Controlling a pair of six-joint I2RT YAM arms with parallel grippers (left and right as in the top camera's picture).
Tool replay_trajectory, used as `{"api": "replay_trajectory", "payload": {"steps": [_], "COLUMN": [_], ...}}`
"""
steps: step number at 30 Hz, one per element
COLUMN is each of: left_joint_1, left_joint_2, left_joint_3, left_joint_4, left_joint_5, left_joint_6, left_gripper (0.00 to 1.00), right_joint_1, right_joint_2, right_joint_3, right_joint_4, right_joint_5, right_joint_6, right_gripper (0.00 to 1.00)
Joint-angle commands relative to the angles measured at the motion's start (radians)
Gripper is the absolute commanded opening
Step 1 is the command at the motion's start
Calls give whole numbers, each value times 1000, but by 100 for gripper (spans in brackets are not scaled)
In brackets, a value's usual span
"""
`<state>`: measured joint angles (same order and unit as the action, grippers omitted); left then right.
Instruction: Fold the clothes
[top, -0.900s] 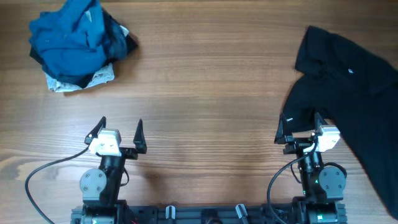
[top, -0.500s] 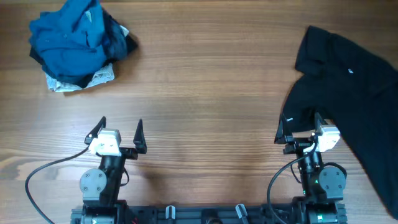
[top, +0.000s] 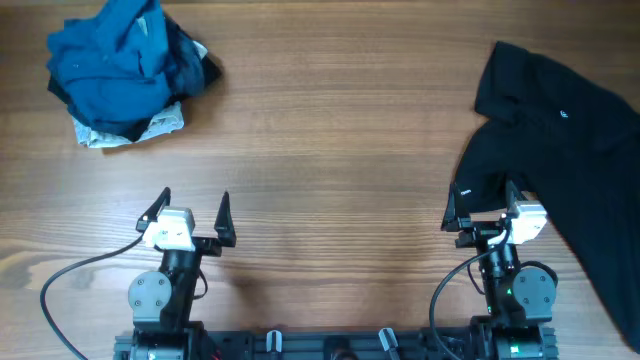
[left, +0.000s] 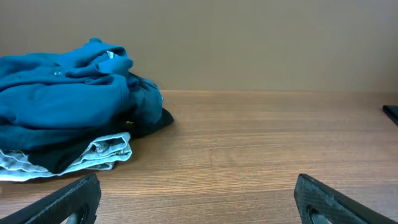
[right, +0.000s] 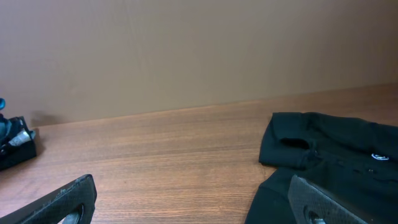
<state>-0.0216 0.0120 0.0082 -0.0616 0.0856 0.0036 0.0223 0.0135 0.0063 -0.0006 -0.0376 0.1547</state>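
Observation:
A heap of crumpled clothes, blue on top with dark and pale pieces under it (top: 125, 70), lies at the table's far left; it also shows in the left wrist view (left: 68, 118). A black shirt (top: 565, 140) lies spread at the right side, also in the right wrist view (right: 329, 162). My left gripper (top: 190, 215) is open and empty at the near edge, far from the heap. My right gripper (top: 483, 205) is open and empty, its right finger over the black shirt's near left edge.
The wooden table (top: 330, 150) stretches between the heap and the shirt. The arm bases and cables sit along the near edge (top: 330, 340). A plain wall stands behind the table (left: 249, 43).

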Motion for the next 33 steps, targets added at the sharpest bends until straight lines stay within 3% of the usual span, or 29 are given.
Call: {"api": "replay_trajectory", "payload": {"steps": [1, 29, 30, 33], "left_joint_1": [-5, -5, -5, -5], "left_joint_2": [-5, -5, -5, -5], "left_joint_3": [-3, -3, -3, -3], "left_joint_4": [-10, -10, -10, -10], "left_joint_5": [-13, -13, -13, -13], "left_joint_6": [19, 19, 19, 19], "left_gripper": [100, 100, 100, 100], "right_joint_1": [-4, -4, -4, -4], "right_joint_2": [-6, -6, -6, -6], "right_joint_3": [-1, -1, -1, -1], "right_joint_4": [3, 3, 3, 17], "right_joint_5": [-16, -16, -23, -62], "right_joint_6": [-14, -12, 6, 284], "right_gripper": [100, 100, 100, 100]}}
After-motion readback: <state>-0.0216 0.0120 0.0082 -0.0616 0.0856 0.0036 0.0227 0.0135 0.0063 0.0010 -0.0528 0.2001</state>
